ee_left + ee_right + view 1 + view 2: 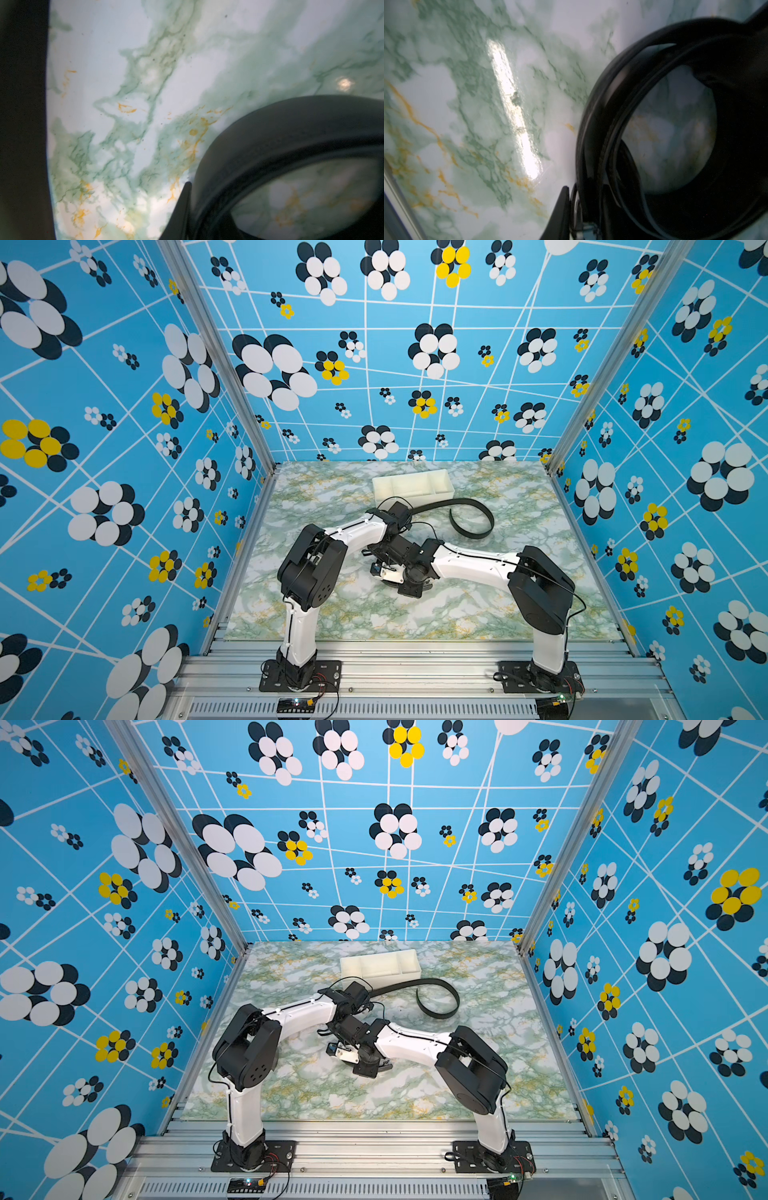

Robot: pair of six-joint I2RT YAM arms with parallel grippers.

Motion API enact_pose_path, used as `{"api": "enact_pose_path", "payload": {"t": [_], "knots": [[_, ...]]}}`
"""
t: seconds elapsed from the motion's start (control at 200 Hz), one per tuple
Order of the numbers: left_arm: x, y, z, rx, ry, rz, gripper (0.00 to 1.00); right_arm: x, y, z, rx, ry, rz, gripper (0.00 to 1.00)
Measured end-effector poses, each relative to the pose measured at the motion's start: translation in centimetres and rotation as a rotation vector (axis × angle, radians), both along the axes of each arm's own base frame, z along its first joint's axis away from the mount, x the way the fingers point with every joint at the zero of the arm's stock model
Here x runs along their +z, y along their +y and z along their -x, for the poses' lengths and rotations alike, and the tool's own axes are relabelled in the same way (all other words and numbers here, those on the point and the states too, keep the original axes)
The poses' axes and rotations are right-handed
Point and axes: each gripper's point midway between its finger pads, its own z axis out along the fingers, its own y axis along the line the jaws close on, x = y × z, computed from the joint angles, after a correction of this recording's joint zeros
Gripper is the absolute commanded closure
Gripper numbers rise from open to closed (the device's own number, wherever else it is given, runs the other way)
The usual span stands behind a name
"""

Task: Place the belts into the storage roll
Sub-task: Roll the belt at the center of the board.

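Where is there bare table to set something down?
Bare: the near strip between the arm bases; the far-left corner beside the storage roll; the right side past the loose belt. Crowded: the centre, around left gripper and right gripper.

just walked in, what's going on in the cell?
The left gripper and right gripper meet mid-table over a black belt. The left looks clamped on it; the right sits against its coiled part, grip unclear. The rest of the belt trails in a loose curve toward the storage roll, whose compartments look empty. No second belt is visible.
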Motion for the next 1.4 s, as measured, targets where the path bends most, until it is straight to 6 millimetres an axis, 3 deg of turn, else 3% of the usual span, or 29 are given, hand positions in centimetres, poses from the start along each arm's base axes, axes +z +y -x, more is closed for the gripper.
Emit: {"api": "enact_pose_path", "payload": {"t": [0.135,0.27,0.425,0.595,0.625,0.874,1.169,1.304,1.404], "knots": [[0.0,0.0,0.0,0.004,0.006,-0.005,1.00,-0.1,0.0,0.0,0.011,-0.003,-0.002,1.00],[0.0,-0.1,0.1,0.015,0.021,-0.015,0.98,-0.1,0.1,0.0,0.026,-0.014,-0.012,1.00],[0.2,-0.7,0.1,0.023,0.037,-0.017,0.75,0.0,0.3,0.2,0.051,-0.035,-0.034,1.00],[0.3,-1.5,0.5,0.063,0.098,0.040,0.58,0.0,0.3,0.7,0.073,-0.037,-0.057,1.00],[0.4,-1.5,0.6,0.076,0.111,0.055,0.51,0.0,0.3,0.7,0.074,-0.038,-0.061,1.00],[1.1,-0.5,-0.1,0.219,0.182,0.177,0.46,0.0,0.2,0.9,0.080,-0.049,-0.089,1.00],[3.9,-1.1,-0.5,0.290,0.176,0.293,0.34,0.1,0.0,0.9,0.085,-0.034,-0.104,1.00],[6.5,0.9,-1.1,0.423,0.166,0.400,0.33,0.1,0.0,1.0,0.095,-0.028,-0.112,1.00],[6.9,2.1,-1.4,0.491,0.175,0.430,0.33,0.1,0.0,1.0,0.097,-0.025,-0.114,1.00]]}}
